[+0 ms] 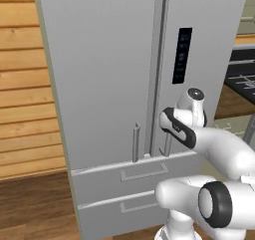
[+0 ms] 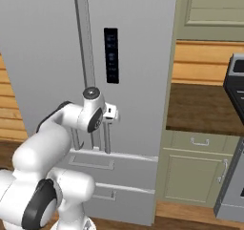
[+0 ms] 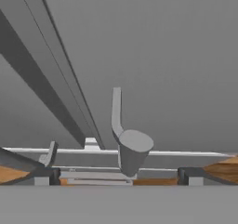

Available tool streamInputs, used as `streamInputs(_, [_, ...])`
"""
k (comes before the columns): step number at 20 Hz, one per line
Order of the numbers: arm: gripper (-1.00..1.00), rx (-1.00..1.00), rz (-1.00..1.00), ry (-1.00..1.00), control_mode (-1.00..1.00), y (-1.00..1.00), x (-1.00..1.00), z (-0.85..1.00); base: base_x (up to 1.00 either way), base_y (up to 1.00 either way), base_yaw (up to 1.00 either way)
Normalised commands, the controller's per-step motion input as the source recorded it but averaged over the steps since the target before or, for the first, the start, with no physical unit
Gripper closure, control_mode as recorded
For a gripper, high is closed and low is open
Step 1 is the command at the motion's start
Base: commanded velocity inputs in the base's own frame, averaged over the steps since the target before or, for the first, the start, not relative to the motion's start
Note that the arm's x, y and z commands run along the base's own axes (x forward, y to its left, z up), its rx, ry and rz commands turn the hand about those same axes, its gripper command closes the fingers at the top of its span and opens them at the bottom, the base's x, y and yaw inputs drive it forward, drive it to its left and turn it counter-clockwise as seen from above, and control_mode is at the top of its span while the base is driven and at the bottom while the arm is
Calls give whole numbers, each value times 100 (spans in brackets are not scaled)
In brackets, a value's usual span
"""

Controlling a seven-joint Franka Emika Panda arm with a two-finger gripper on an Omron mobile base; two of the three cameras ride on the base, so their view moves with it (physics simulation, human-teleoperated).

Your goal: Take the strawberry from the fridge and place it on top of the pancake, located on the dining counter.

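The fridge [image 1: 104,74] stands shut, both tall light-grey doors closed, so the strawberry is hidden inside. My gripper [image 2: 112,114] is at the upper end of the right door's vertical bar handle [image 2: 107,139]. In the hand view my gripper [image 3: 117,176] is open, its dark fingertips [image 3: 46,176] set wide apart. The handle's round upper end [image 3: 132,151] sits between them, just ahead. The left door's handle [image 1: 135,143] hangs beside it. The pancake and the dining counter are out of view.
Two closed drawers [image 1: 134,177] lie under the doors. A dark control panel [image 1: 182,55] is on the right door. A wood-plank wall [image 1: 25,84] is left of the fridge. Green cabinets [image 2: 200,172] with a brown counter [image 2: 200,105] and a dark stove [image 2: 236,81] are on its right.
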Motion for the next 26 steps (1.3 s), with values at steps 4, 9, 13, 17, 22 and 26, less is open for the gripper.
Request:
streamInputs(4, [-100, -1, 0, -1, -100, 0, 23, -31, 0, 0, 0])
streamInputs(9, [-100, 0, 0, -6, -100, -7, 5, -2, 0, 0, 0])
streamInputs(13, [-100, 0, 0, -5, -100, -8, 29, -3, 0, 0, 0])
streamInputs(17, [-100, 0, 0, 0, -100, -4, 28, -10, 0, 0, 0])
streamInputs(22, [100, 0, 0, 0, -100, -8, 7, -18, 0, 0, 0])
streamInputs(26, [100, 0, 0, 0, -100, -6, -8, -7, 0, 0, 0])
